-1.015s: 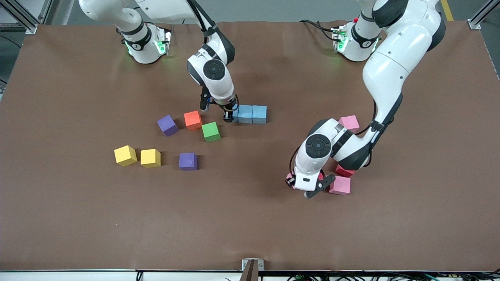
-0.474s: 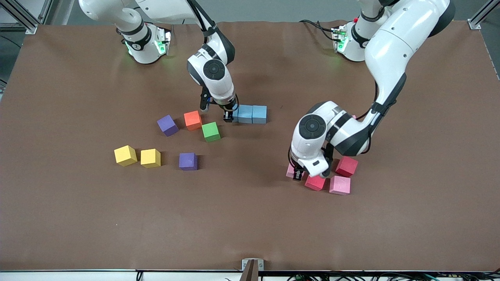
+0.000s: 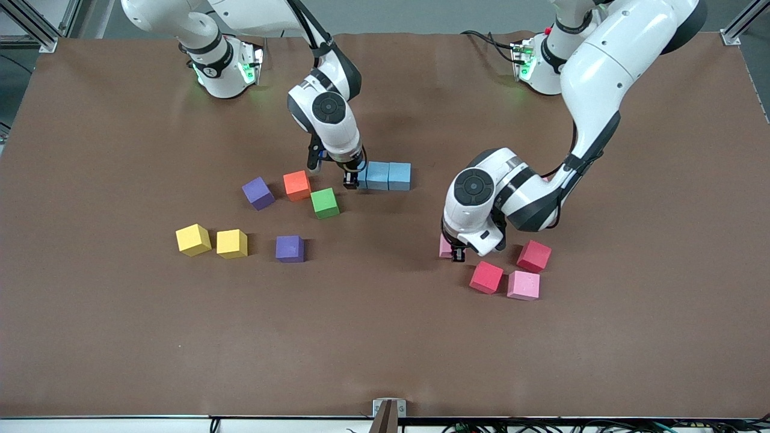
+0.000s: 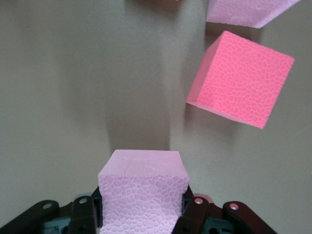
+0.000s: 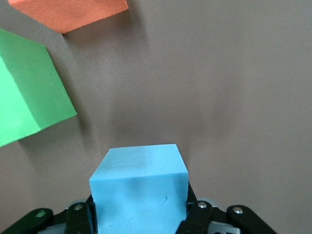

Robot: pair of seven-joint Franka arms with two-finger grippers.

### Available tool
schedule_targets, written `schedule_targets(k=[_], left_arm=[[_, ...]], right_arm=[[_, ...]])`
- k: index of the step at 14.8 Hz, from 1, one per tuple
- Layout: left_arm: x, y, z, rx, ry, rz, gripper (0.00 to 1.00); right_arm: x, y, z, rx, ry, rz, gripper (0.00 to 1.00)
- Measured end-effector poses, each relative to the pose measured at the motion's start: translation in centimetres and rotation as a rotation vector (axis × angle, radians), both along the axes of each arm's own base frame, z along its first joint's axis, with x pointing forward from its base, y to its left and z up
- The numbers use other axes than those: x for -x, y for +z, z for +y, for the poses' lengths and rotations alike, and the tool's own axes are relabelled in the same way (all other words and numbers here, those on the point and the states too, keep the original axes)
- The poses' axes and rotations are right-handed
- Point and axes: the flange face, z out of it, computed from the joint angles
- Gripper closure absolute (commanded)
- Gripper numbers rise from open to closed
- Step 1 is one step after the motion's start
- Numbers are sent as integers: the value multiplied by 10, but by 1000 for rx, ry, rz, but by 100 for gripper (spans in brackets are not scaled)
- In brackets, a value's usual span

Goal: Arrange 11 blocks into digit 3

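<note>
My left gripper (image 3: pixel 455 251) is shut on a pink block (image 3: pixel 446 246), low over the table beside two red blocks (image 3: pixel 486 277) (image 3: pixel 533 256) and another pink block (image 3: pixel 523 285). The left wrist view shows that pink block (image 4: pixel 143 192) between the jaws, with a red block (image 4: pixel 241 80) just ahead of it. My right gripper (image 3: pixel 351 179) is shut on a light blue block (image 5: pixel 140 195) at the end of a row of two blue blocks (image 3: pixel 388 175). Green (image 3: pixel 325 202), orange (image 3: pixel 296 185) and two purple blocks (image 3: pixel 258 192) (image 3: pixel 290 248) lie toward the right arm's end.
Two yellow cubes (image 3: pixel 193 239) (image 3: pixel 231 243) sit side by side next to the nearer purple block. The left arm's elbow is raised high near the back of the table. The brown mat (image 3: pixel 385 343) is bare toward the front camera.
My left arm has swung the pink block away from the red and pink blocks toward the table's middle, uncovering both red ones. The right arm has not moved.
</note>
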Motion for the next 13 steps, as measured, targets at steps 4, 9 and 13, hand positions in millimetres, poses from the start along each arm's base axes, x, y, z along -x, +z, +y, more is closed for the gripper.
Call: schedule_targets(k=[4,9,13], left_arm=[[1,5,9,6,7,4,63],[2,5,6,15,4,-1,63],[2,5,6,17,3,-1,63]], right_arm=[[0,0,0,0,-2,-1,100],[1,0,1,2,2,-4,100],[1,0,1,4,5,-6,99]])
